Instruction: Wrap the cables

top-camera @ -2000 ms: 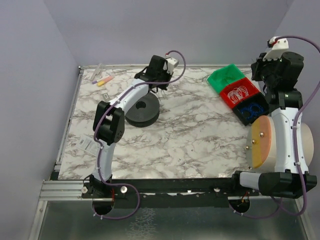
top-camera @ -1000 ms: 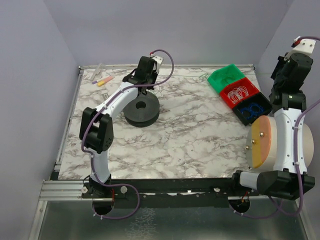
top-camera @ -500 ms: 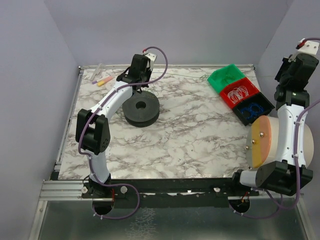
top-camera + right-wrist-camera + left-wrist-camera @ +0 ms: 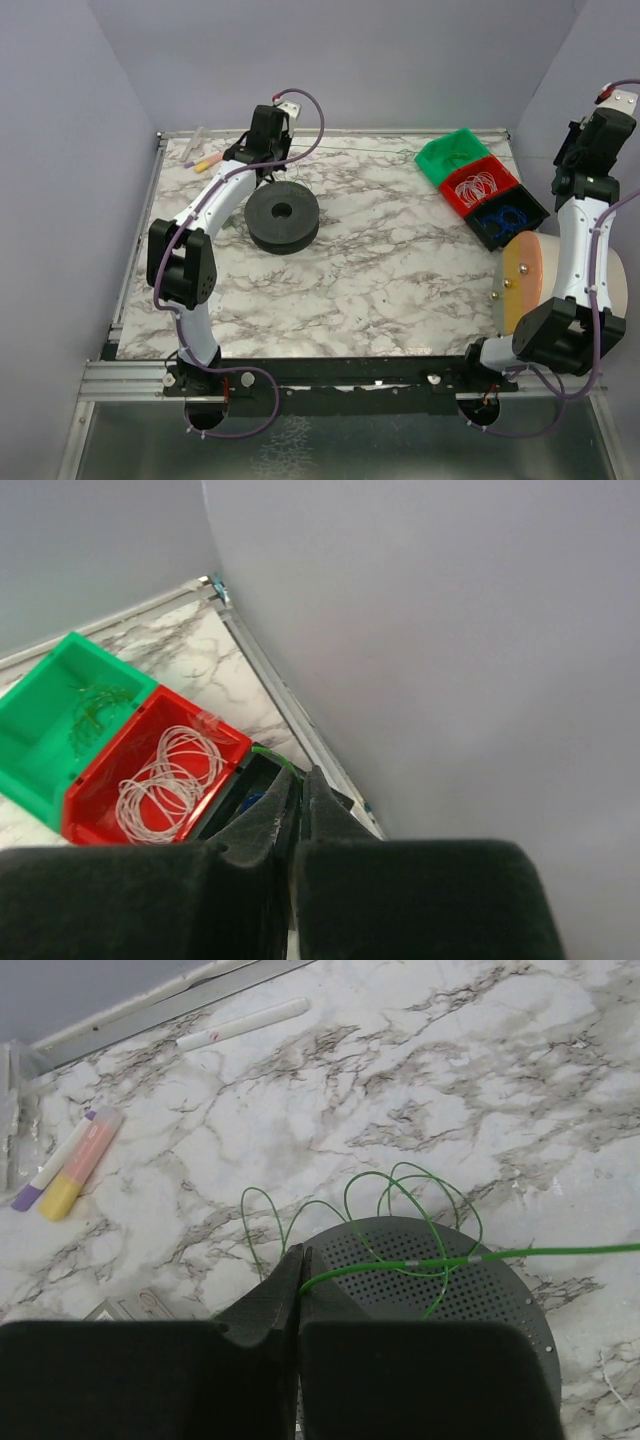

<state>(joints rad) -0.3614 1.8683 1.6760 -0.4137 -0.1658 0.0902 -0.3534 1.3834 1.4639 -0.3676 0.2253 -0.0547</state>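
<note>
A thin green cable (image 4: 520, 1253) is pinched in my left gripper (image 4: 302, 1256), which is shut on it. From there the cable runs right in a taut line, with loose loops (image 4: 400, 1195) lying over the black perforated spool (image 4: 450, 1300). The top view shows that gripper (image 4: 262, 150) at the table's back, just behind the spool (image 4: 283, 215). Held high by the right wall, my right gripper (image 4: 300, 776) is shut on a short green cable end (image 4: 270, 756). White cable coils (image 4: 165, 775) lie in the red bin (image 4: 480, 184).
A green bin (image 4: 452, 152) with green strands and a black bin (image 4: 505, 216) with blue coils flank the red one. Markers (image 4: 205, 160) and a white pen (image 4: 245, 1022) lie at the back left. A large tan-faced drum (image 4: 525, 285) stands by the right arm.
My left gripper has moved left along the table's back, to just behind the spool, drawing the green cable with it. The right arm has lowered and swung right to the wall.
</note>
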